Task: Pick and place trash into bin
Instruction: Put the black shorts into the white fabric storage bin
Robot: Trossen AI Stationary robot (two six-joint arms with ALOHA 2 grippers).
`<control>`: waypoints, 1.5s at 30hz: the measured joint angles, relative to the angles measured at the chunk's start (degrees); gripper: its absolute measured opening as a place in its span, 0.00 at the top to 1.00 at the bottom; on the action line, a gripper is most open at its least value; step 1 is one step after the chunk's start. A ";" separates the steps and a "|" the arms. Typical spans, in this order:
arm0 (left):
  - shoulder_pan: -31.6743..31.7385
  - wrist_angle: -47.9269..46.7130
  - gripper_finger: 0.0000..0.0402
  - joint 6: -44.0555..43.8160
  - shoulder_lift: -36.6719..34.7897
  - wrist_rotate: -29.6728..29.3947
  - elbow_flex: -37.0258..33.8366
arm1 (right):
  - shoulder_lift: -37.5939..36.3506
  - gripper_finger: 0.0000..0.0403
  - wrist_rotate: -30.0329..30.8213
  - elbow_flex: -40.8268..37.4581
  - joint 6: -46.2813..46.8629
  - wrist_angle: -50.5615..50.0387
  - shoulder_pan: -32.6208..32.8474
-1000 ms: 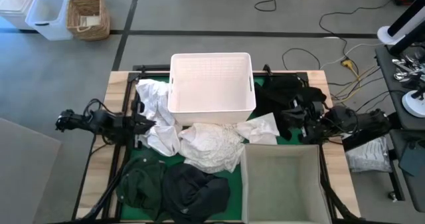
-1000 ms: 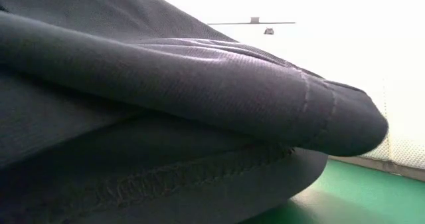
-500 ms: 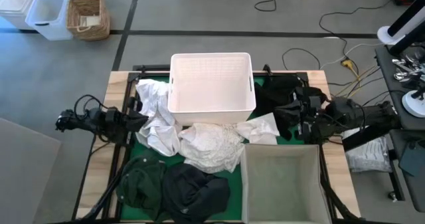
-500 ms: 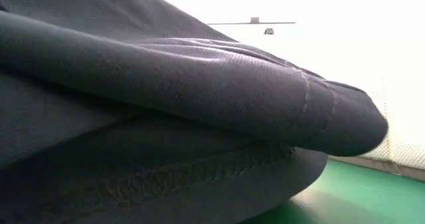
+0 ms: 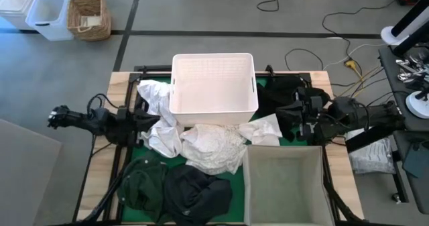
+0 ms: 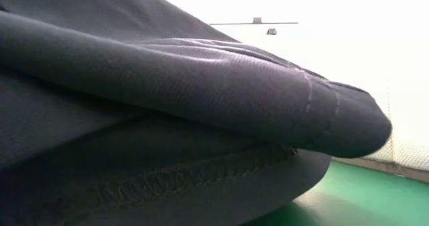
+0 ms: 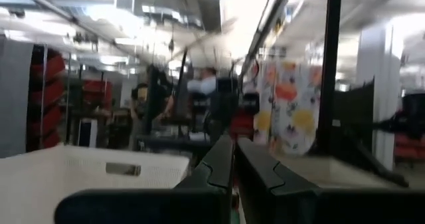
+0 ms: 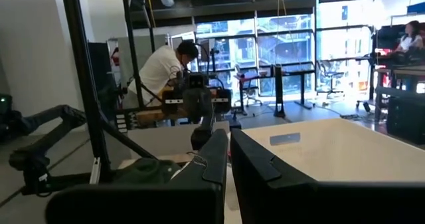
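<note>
Seen from above, the white tub sits at the worktop's 12 o'clock edge; crumpled white sheets lie just at its 6 o'clock side, spreading toward 9 o'clock; a dark green garment and a black garment rest at 7 o'clock; more black cloth lies at 2 o'clock; the left gripper waits at 9 o'clock, fingers pressed together on nothing; the right gripper at 3 o'clock is likewise closed and empty.

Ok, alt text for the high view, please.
An empty white tub sits on a green table, ringed by crumpled white sheets and dark garments. The left gripper and right gripper flank it, holding nothing.
</note>
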 joint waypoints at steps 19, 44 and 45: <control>-9.77 -50.88 1.00 -11.86 27.05 6.40 38.25 | 0.11 0.97 0.00 0.00 0.04 -0.04 0.01; -24.37 -77.56 1.00 -30.89 60.80 7.98 58.55 | 0.11 0.97 0.00 0.00 0.00 -0.04 0.00; -24.43 -77.55 1.00 -30.55 61.87 7.96 58.98 | 0.11 0.97 0.00 0.00 0.00 -0.03 0.00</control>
